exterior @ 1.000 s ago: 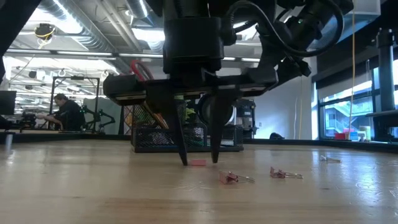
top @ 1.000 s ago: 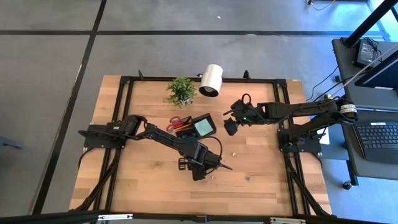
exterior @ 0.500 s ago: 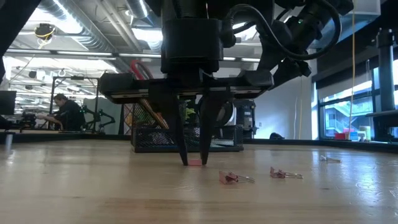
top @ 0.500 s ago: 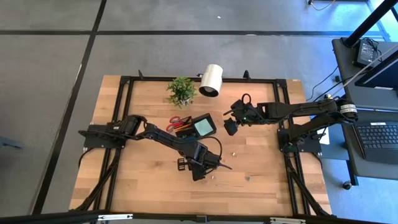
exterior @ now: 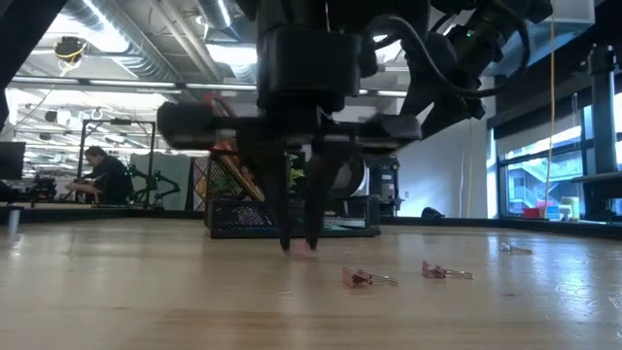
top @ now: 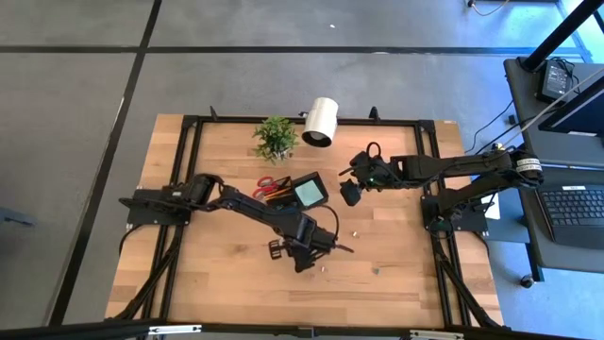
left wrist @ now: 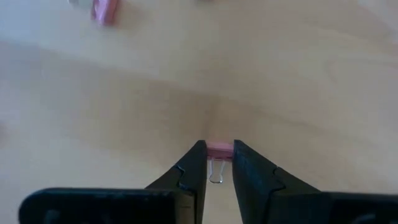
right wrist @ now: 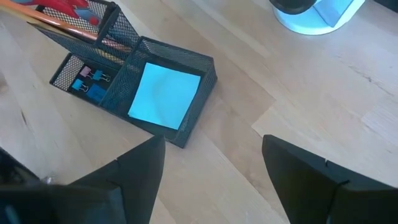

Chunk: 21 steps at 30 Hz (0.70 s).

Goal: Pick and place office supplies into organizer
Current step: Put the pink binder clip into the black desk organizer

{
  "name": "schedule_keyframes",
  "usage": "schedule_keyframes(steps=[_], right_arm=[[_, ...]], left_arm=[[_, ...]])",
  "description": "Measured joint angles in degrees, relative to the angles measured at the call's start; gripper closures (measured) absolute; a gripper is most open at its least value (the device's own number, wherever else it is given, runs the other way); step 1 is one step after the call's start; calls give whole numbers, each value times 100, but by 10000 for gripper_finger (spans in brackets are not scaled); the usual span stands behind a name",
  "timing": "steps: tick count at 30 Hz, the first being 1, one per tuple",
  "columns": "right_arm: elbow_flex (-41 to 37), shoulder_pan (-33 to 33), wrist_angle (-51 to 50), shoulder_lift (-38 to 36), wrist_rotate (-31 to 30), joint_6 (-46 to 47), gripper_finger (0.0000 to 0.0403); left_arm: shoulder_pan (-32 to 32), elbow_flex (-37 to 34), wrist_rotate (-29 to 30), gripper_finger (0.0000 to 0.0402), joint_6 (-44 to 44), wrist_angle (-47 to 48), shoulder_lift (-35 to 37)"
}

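1. L arm stretches from the table's left edge across to mid-table, wrist bent straight down. Left gripper [exterior: 299, 245] has its tips just above the wood, fingers [left wrist: 193, 165] pinched in on a small pink binder clip [left wrist: 218, 150] – grasping it, clip just lifted off the table.
2. R arm reaches in from the right edge & hangs above the table just right of the organizer [top: 300, 193]. Right gripper [right wrist: 211, 171] is spread wide, nothing between the fingers.
3. Organizer sits mid-table toward the back. Red-handled scissors [top: 271, 184] & pencils [right wrist: 68, 28] stand in its tall section, teal note pad [right wrist: 164, 95] lies flat in the big compartment, small blue & pink clips [right wrist: 87, 79] in the narrow tray.
4. Room: bare wood all around L gripper. Loose clips [exterior: 367, 279] lie near it toward the front-right, apart from the fingers. Plant [top: 276, 138] & white lamp [top: 322, 121] at the back edge, well clear of both arms.
5. Views: only L wrist view shows the clip's wire loop between the fingers; low view shows the tips just off the table. R wrist view best shows the organizer's contents. High view alone gives both arms' layout.
6. Low view bkgd: a person seated far left, beyond the table.
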<state>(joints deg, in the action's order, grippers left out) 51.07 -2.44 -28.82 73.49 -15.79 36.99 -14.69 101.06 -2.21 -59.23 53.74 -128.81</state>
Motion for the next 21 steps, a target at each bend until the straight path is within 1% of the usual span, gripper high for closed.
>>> schedule_keyframes(steps=[5,11,15,21], right_arm=[[0,-2,-11,0,0,0,130],[0,-2,-17,0,0,-8,130],[0,-2,-20,0,0,-15,130],[0,-1,-21,0,0,-13,130]], left_arm=[[204,89,4,342,367,464,323],[533,100,64,342,1245,900,619],[752,100,597,342,1667,1230,724],[1020,100,1439,342,1922,1844,753]])
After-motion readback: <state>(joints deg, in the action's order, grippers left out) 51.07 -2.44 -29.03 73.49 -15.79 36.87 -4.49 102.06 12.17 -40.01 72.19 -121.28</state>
